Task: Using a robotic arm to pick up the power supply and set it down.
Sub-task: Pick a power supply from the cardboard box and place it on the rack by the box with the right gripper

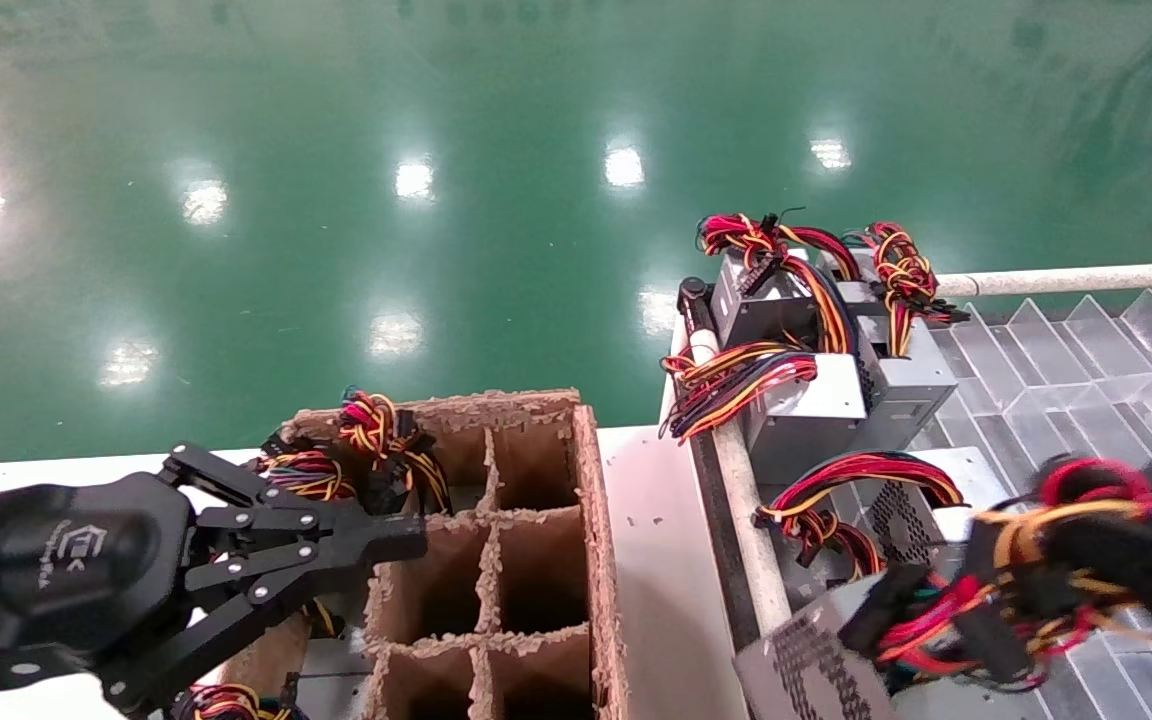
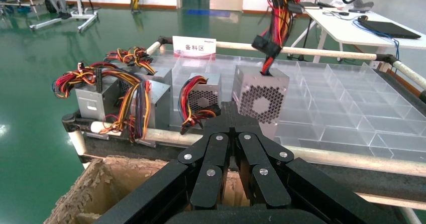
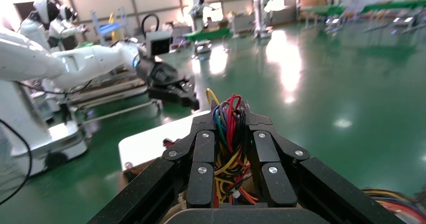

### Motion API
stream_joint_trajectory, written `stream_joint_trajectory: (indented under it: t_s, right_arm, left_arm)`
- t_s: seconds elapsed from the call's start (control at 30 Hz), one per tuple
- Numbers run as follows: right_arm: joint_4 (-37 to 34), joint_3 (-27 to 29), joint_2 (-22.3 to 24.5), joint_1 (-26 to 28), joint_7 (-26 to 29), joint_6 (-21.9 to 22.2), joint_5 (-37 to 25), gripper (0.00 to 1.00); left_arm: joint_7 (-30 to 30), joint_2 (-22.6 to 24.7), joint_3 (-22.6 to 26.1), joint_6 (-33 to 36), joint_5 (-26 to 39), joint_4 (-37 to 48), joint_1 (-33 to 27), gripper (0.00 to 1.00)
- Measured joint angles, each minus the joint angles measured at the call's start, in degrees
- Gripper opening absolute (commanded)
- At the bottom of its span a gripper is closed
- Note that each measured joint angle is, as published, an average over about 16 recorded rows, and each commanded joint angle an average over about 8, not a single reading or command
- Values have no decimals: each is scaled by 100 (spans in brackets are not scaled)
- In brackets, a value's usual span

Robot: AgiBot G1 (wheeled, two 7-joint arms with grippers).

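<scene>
The pickup appears to be done: the power supply (image 1: 816, 660) is held off the tray (image 1: 1086, 350) by its wires (image 1: 1056, 570), which are clamped in the right end effector (image 3: 231, 133). In the right wrist view a bundle of red, yellow, blue and black wires is seen pinched between the closed fingers (image 3: 203, 153). In the left wrist view the box (image 2: 261, 101) is seen hanging from its cable, near the front rail of the tray and tilted slightly. What is left is judged to be the carry and the set-down; no resting place has yet been reached.

The power supply is a light silver metal box with a perforated mesh face; its wires run up loosely to the grip, so some swing may be expected while it is carried.

The left end effector (image 1: 406, 540) is held over the cardboard crate (image 1: 596, 560), its fingers brought together on nothing. Several crate cells are seen open, and wire bundles show in the cells at its far left corner. Other supplies (image 1: 816, 390) stand at the tray's near-left end, the nearest one right beside the hanging one.
</scene>
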Motion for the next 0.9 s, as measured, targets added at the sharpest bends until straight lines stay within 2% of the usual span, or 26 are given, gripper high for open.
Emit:
stream_joint_trajectory:
  t_s: [0.27,0.53,0.73,0.9]
  right_arm:
    - [-269,-654,207,-834,-1257,-280,1261,0]
    - [-85,-1669,521,-1489,-2441,-324,2586,0]
    - [226,-2455,888,-1728,-3190,-185,3510,0]
    - [468,-2782,1245,-1766,-3601,177,4054,0]
  left_arm:
    - [0,0,0,0,0,0,0,0]
    - [0,0,0,0,0,0,0,0]
    - [0,0,0,0,0,0,0,0]
    - [0,0,0,0,0,0,0,0]
